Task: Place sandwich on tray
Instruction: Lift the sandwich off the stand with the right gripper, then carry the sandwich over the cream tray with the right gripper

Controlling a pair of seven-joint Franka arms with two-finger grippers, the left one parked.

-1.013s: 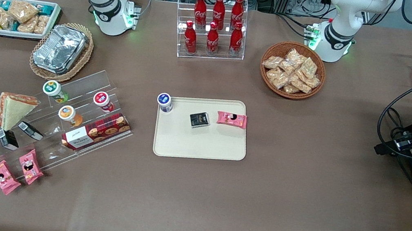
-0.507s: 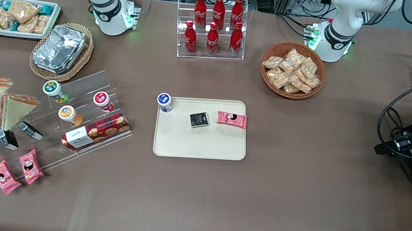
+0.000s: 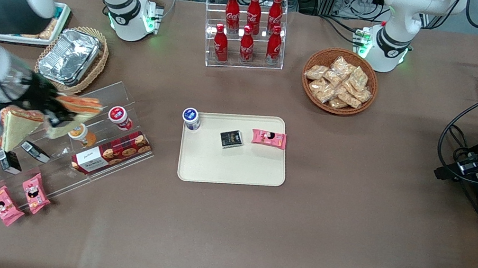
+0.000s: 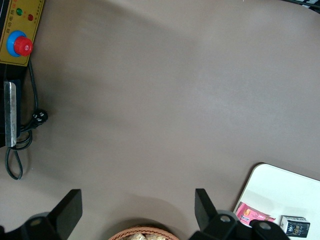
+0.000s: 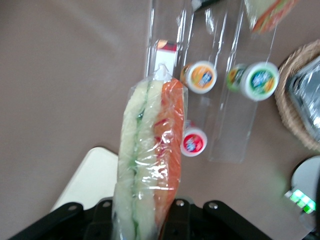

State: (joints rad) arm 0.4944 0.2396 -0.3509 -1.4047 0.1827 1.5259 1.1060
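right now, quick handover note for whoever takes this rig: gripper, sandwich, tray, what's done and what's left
Gripper: shut on the sandwich, held in the air above the clear stepped display rack.
Second sandwich: on the rack, untouched.
Tray: mid-table, toward the parked arm's end from the rack; holds a dark packet and a pink packet, with bare space nearer the front camera.
Done: pickup.
Left: carry to the tray, set down, release.

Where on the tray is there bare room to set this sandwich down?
The gripper holds the wrapped triangular sandwich above the clear acrylic stand. The cream rectangular tray is bare across its half nearer the front camera. Its farther edge is crowded: blue-lidded cup, black packet, pink snack pack.
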